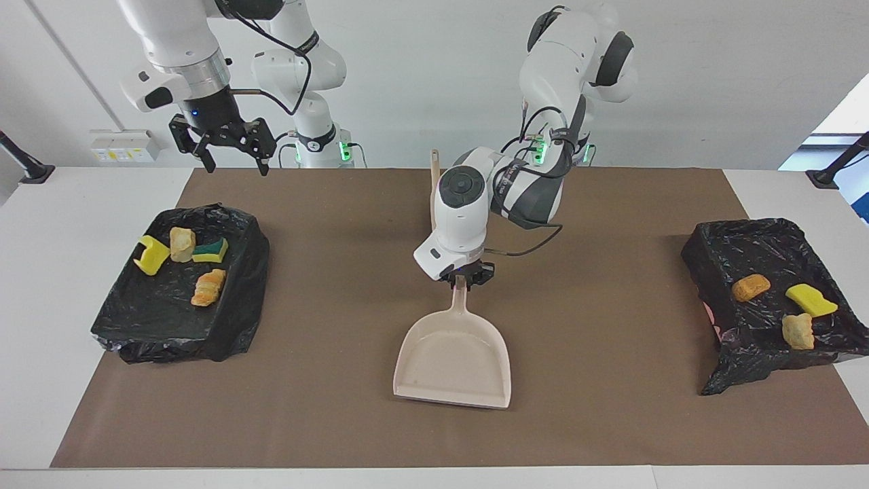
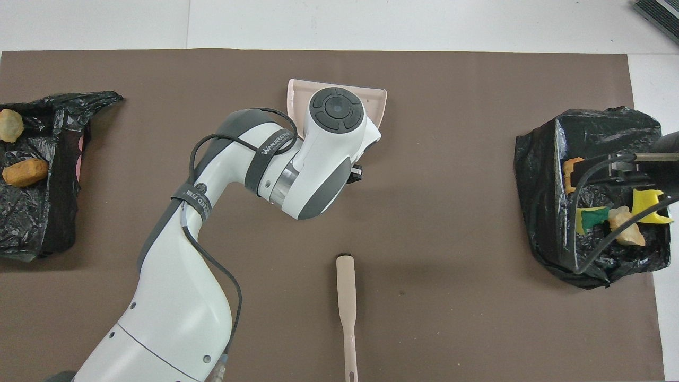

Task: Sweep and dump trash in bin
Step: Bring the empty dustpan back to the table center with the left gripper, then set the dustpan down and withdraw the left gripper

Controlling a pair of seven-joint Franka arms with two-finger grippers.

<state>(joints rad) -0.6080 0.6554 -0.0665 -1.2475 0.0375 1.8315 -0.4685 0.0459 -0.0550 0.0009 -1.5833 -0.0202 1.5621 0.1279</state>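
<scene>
The left gripper (image 1: 462, 278) pinched the beige dustpan's (image 1: 453, 356) handle mid-mat; open brown mat (image 1: 597, 380) lay all around it. The right gripper (image 1: 229, 146), fingers spread, hung above the mat's edge. Trash (image 1: 180, 257) sat in both black-lined bins (image 1: 173, 319). Arm strap writing was partly readable.
</scene>
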